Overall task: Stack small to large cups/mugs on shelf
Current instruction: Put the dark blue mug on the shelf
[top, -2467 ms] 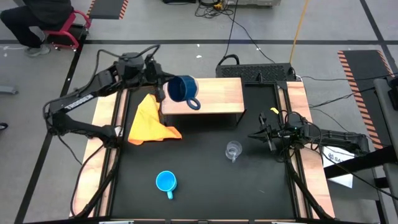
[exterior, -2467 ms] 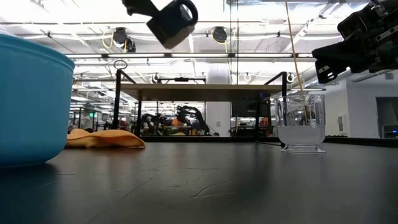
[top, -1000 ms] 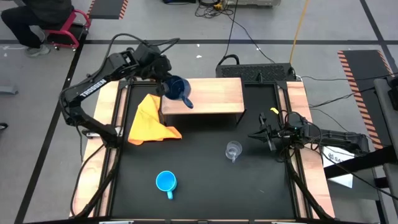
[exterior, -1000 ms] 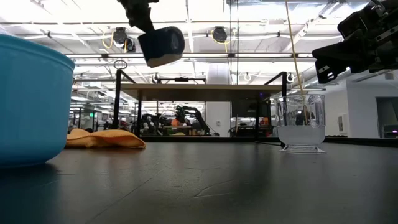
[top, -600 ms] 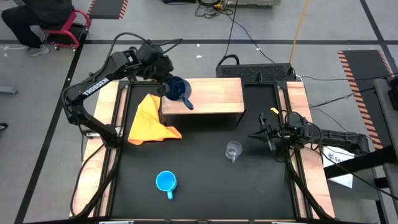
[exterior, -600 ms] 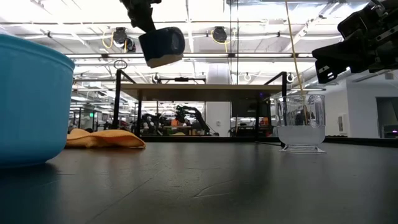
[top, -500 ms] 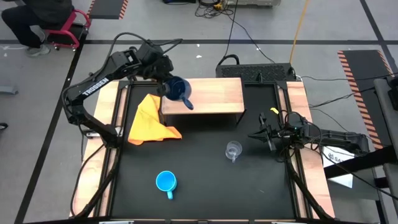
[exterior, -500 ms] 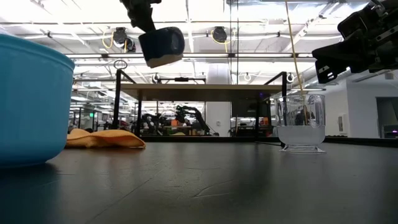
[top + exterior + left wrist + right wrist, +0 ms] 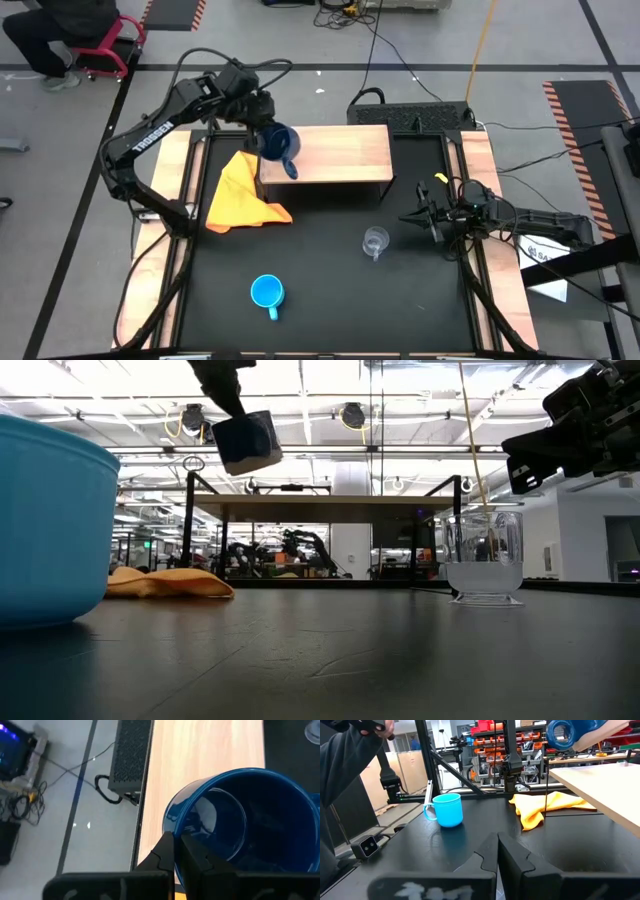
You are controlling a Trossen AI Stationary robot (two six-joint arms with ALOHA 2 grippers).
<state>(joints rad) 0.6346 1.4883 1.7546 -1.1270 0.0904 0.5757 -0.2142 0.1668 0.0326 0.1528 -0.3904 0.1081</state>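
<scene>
Left gripper [image 9: 262, 125] clamped on rim of dark blue mug [image 9: 280, 144], held tilted in the air above left end of shelf [image 9: 340, 152], not touching it. Shelf stands at tabletop's far edge. Yellow cloth [image 9: 240, 192] lies beside shelf's left end. Glass cup [image 9: 375, 241] near right edge; light blue mug [image 9: 266, 292] near front edge. Right gripper [image 9: 425, 218] idle w/ fingers together, beside glass cup.

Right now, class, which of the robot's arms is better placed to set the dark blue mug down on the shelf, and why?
The left. Its gripper already pinches the dark blue mug by its rim, above the left end of the shelf. The right gripper waits shut at the table's right edge, beside the glass cup.
</scene>
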